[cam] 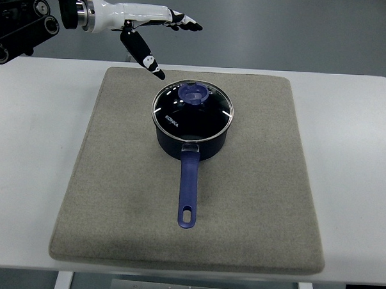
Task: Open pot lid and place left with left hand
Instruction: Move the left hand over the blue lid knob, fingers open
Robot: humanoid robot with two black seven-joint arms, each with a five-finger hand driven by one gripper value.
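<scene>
A dark blue saucepan (199,147) stands on the grey mat (114,192), its long blue handle (188,189) pointing toward the near edge. A glass lid (181,113) with a metal rim and a blue knob (193,93) sits closed on the pot. My left hand (175,44) hovers above and behind the pot, up and left of the knob, apart from the lid. Its white fingers (154,15) with black tips stretch out to the right, the thumb (144,55) angles down toward the lid rim, and it holds nothing.
The mat lies on a white table (25,163). The black left forearm (25,22) enters at the top left corner. Bare mat extends left of the pot, and grey floor shows beyond the table's far edge.
</scene>
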